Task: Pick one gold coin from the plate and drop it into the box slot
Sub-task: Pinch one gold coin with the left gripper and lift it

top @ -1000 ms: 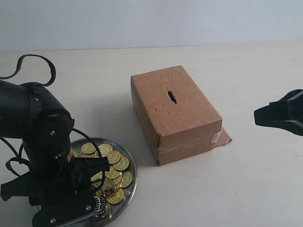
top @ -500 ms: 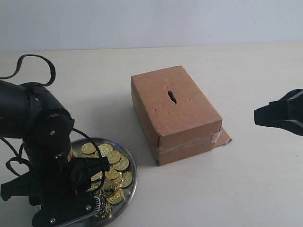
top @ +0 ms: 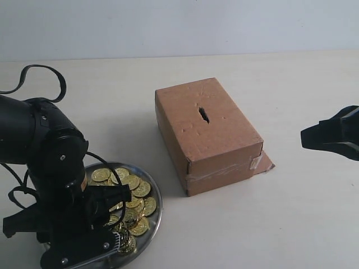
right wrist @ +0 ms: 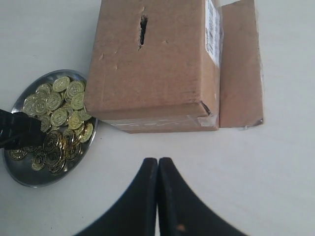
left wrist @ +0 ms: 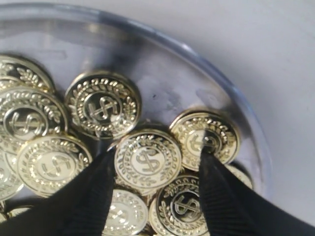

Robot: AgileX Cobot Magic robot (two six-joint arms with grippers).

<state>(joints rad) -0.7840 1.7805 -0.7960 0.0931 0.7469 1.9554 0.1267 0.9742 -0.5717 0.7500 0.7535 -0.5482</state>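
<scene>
The silver plate sits at the front left, holding several gold coins. In the left wrist view my left gripper is open and low over the pile, its black fingers straddling one dollar-sign coin. One finger is at the coin's edge, while the other rests over a neighbouring coin. The brown box stands mid-table with the dark slot in its top. My right gripper is shut and empty, hovering over bare table near the taped end of the box.
The cardboard flap lies flat beside the box base. My left arm's black body and cable cover the plate's left side. The plate rim curves close past the gripper. Pale tabletop stretches between box and right arm.
The left arm has barely moved over the plate, and the coins have shifted a little. The right arm and the box have not moved.
</scene>
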